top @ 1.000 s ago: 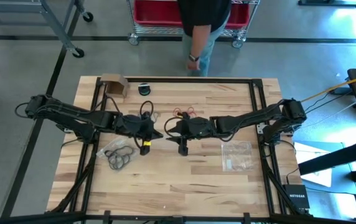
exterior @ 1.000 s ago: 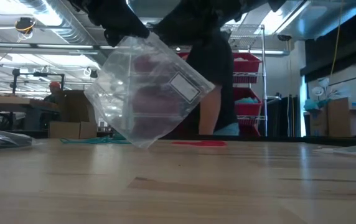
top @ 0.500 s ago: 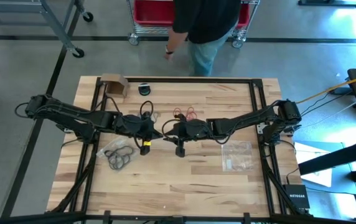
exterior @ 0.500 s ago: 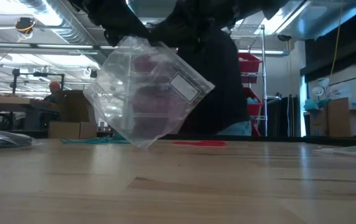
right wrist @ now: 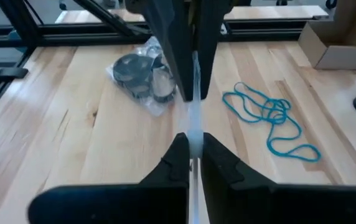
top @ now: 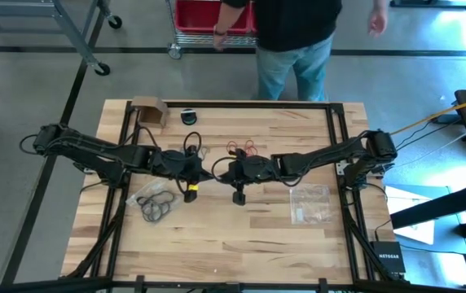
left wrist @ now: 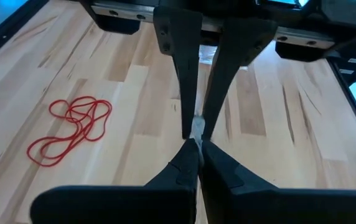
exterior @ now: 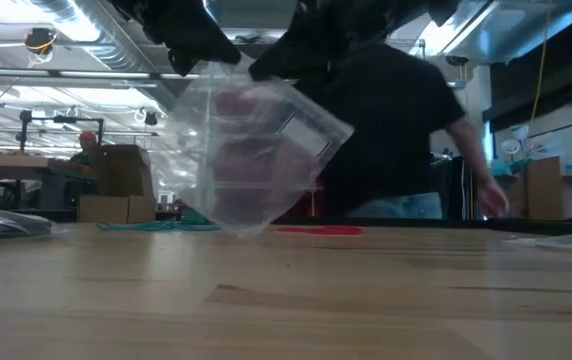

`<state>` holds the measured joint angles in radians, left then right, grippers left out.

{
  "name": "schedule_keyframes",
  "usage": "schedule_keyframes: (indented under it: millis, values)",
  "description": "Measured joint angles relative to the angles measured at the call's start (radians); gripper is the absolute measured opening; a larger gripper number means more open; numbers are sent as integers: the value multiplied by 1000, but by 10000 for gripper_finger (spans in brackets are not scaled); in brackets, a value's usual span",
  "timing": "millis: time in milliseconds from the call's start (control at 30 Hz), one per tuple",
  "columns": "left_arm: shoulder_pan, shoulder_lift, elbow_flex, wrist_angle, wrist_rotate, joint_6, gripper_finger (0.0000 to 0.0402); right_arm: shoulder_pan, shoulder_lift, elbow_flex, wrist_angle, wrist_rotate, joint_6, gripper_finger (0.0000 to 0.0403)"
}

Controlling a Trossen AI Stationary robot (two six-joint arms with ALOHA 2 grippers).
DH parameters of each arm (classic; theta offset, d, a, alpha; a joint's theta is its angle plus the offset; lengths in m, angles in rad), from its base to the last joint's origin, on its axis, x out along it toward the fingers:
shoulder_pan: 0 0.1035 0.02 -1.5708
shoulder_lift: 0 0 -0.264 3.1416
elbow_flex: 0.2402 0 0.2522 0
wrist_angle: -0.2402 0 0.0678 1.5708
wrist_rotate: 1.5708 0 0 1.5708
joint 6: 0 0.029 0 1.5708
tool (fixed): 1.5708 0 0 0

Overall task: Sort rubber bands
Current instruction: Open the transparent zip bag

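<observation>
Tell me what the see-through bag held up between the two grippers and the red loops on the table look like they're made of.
The clear zip bag looks like thin glossy plastic film: the room shows through it and it creases. The red rubber bands look like thin matte elastic rubber, lying in limp tangled loops on the pale wooden table.

you're looking at an industrial lab or workshop: the butcher-block bench [top: 217, 236] sits in a black metal frame on a bare concrete floor [top: 37, 73], a wire shelving cart [top: 217, 32] holds red bins [top: 208, 12], exposed ducts and strip lights [exterior: 56, 70] run overhead, cardboard boxes [exterior: 116, 190] stand behind, and a person [top: 294, 32] is standing beside the cart.
</observation>
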<state>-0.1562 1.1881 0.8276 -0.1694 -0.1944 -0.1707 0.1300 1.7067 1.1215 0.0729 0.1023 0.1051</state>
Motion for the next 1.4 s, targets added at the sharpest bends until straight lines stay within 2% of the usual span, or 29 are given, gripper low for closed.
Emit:
schedule_keyframes:
  millis: [567,1100,1267,1400]
  values:
    - [0,-2,0,-84,-4,14,0,1,-50,-2,-317,-7,26,20]
    - [-1,-3,0,-103,-5,-10,0,1,-77,-2,-440,-13,28,19]
    - [-1,-3,0,-96,-5,-6,0,1,-82,-4,-430,-27,43,19]
    - [1,-4,0,-79,-5,16,0,1,-81,29,-464,-43,122,44]
